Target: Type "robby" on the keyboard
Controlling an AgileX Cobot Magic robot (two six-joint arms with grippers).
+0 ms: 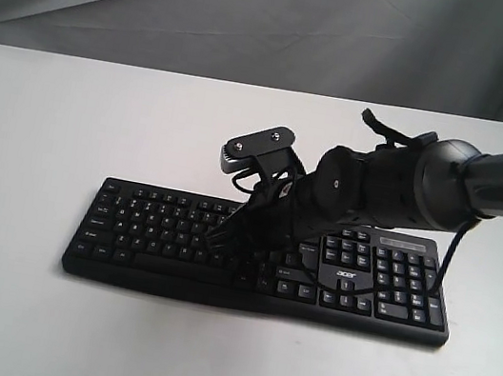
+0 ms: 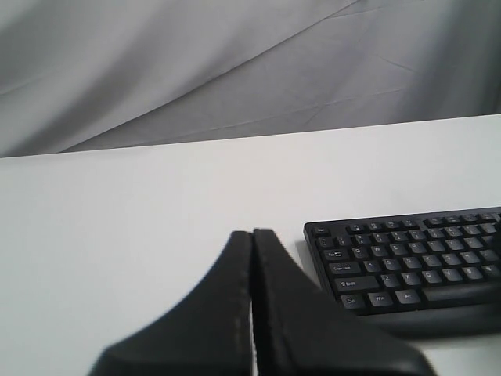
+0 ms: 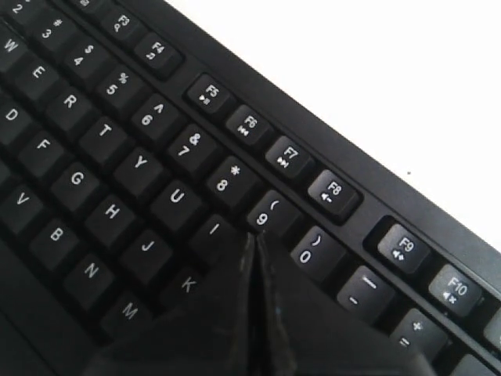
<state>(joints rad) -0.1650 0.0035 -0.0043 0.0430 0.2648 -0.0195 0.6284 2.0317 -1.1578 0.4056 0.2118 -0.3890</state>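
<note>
The black keyboard [image 1: 167, 232] lies flat on the white table, number pad and "acer" logo at its right end. My right gripper [image 1: 220, 241] reaches across its middle, shut, tips pointing down onto the letter keys. In the right wrist view the right gripper [image 3: 252, 237] has its tips low over the keyboard [image 3: 94, 141], just below the 9 key, between I and 0; the key beneath is hidden. In the left wrist view my left gripper [image 2: 252, 233] is shut and empty over bare table, left of the keyboard [image 2: 407, 262]. The left gripper is not seen in the exterior view.
The right arm [image 1: 484, 184] crosses above the keyboard's right half and hides several keys. A grey cloth backdrop [image 1: 214, 8] hangs behind the white table [image 1: 38, 133]. A thin black cable [image 1: 453, 251] runs down near the keyboard's right end.
</note>
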